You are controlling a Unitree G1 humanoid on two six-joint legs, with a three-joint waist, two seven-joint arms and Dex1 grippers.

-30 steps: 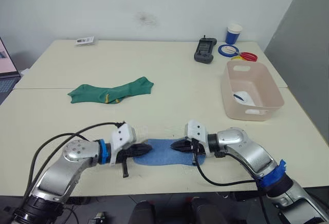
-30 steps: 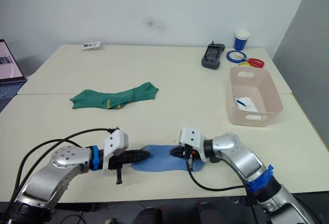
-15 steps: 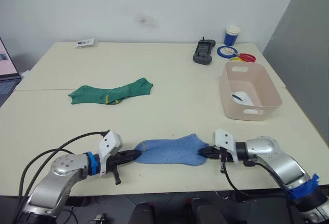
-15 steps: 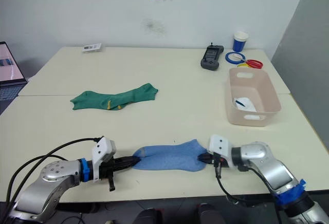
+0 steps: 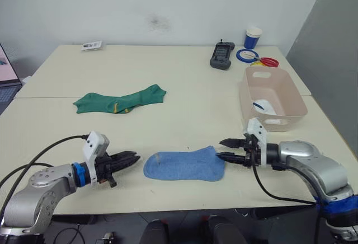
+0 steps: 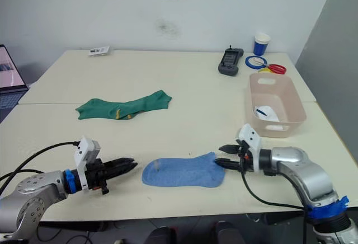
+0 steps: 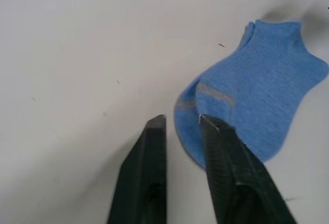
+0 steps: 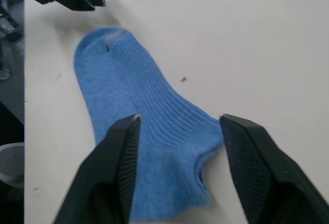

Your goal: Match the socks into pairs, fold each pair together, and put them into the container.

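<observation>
A light blue sock (image 5: 183, 165) lies flat near the table's front edge; I cannot tell whether a second one is stacked with it. My left gripper (image 5: 136, 159) is open just off its toe end, not touching it. My right gripper (image 5: 219, 148) stands open at the cuff end, with the cuff (image 8: 205, 147) between its spread fingers and not gripped. The dark green socks (image 5: 120, 99) lie together at the middle left. At the right stands the pink-beige container (image 5: 274, 122) with a white sock (image 5: 263, 107) inside.
A black device (image 5: 222, 55), a blue-and-white cup (image 5: 253, 38), a blue tape ring (image 5: 248, 55) and red scissors (image 5: 268, 62) sit at the back right. A small card (image 5: 92, 45) lies at the back left. A laptop edge (image 5: 3, 67) shows far left.
Both grippers have opened and let go of the blue sock that was stretched between them. The left gripper has drawn back to the left, and the sock now lies flat.
</observation>
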